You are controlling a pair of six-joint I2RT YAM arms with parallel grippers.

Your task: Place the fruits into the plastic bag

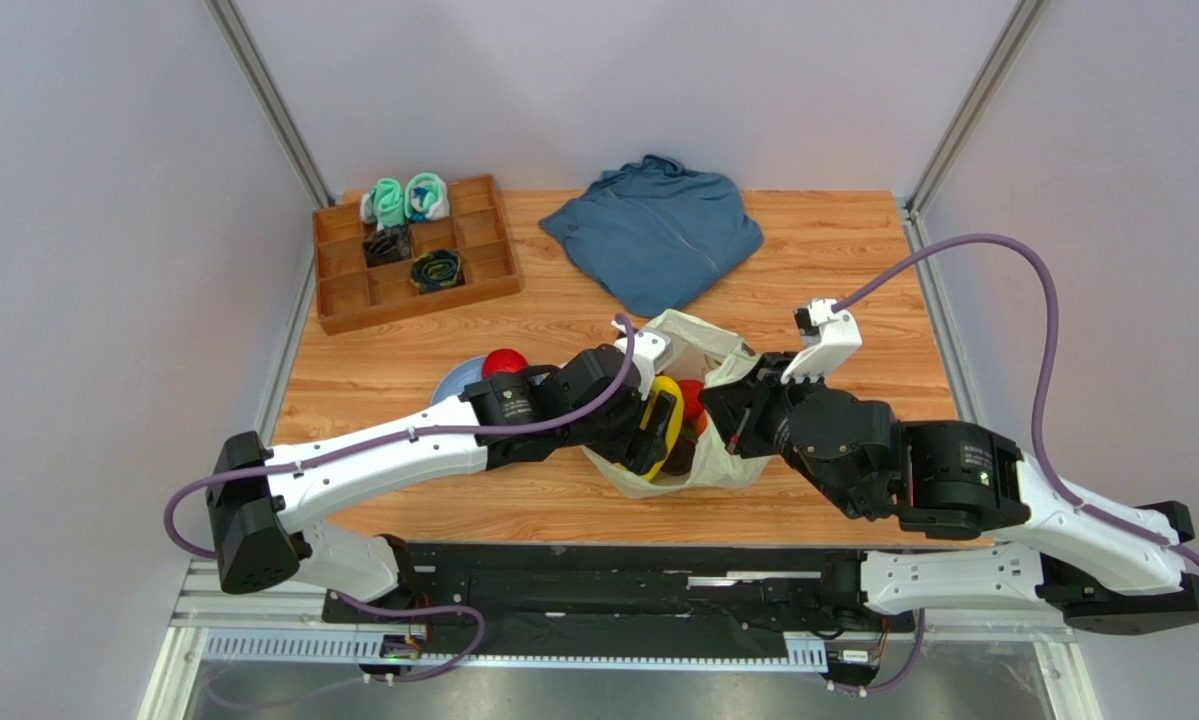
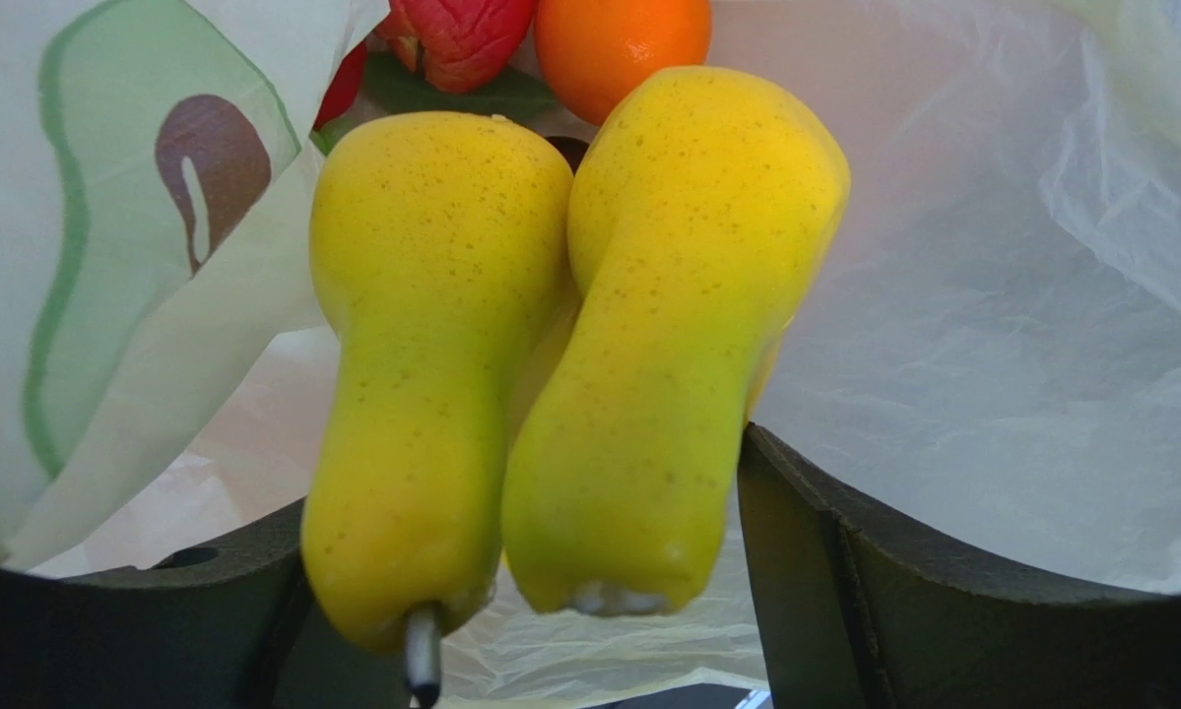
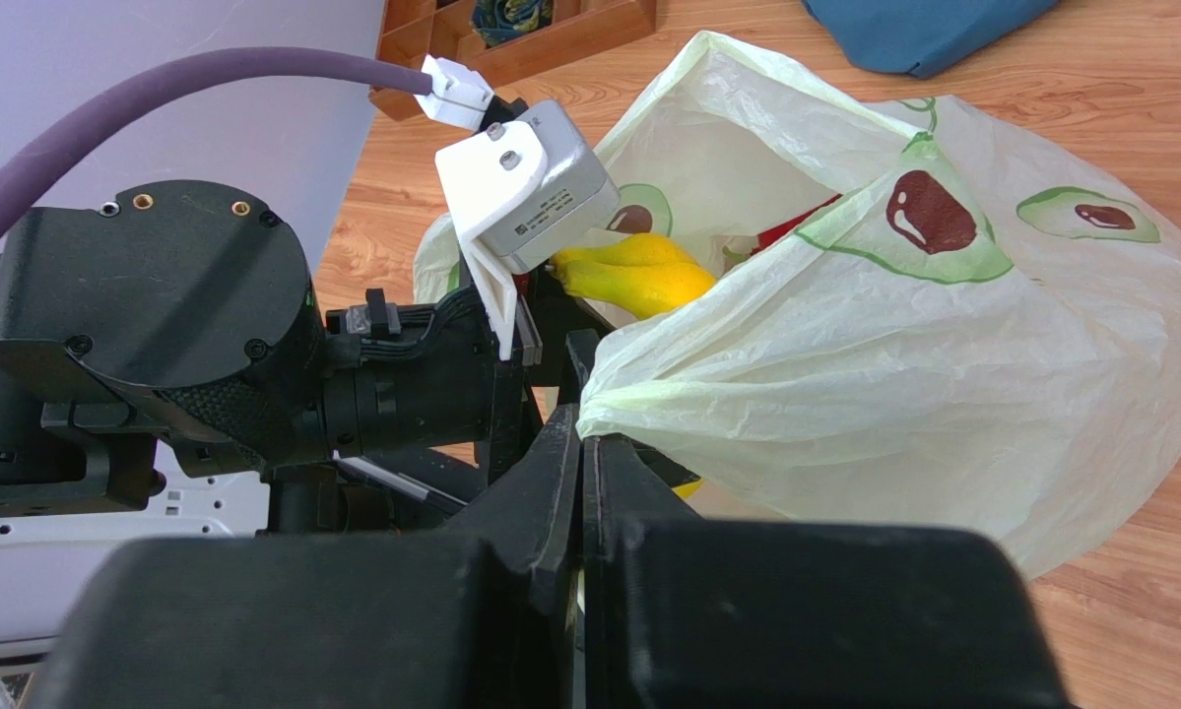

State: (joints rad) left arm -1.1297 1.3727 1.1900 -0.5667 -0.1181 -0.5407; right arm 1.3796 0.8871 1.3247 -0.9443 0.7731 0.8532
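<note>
A yellow banana [image 2: 581,340] of two thick fingers hangs between the black pads of my left gripper [image 2: 515,517], which is opening inside the mouth of the plastic bag [image 2: 996,340]. Deeper in the bag lie an orange [image 2: 618,45] and a red fruit [image 2: 463,30]. From above, the banana [image 1: 659,425] shows yellow in the bag [image 1: 718,468] at the table's middle front. My right gripper [image 3: 581,421] is shut, pinching the bag's right edge [image 3: 922,355] and holding it up. Another red fruit [image 1: 503,362] sits left of the bag.
A blue plate [image 1: 455,383] lies under the left arm by the loose red fruit. A wooden compartment tray [image 1: 417,308] with rolled socks stands at the back left. A folded blue garment [image 1: 653,233] lies at the back middle.
</note>
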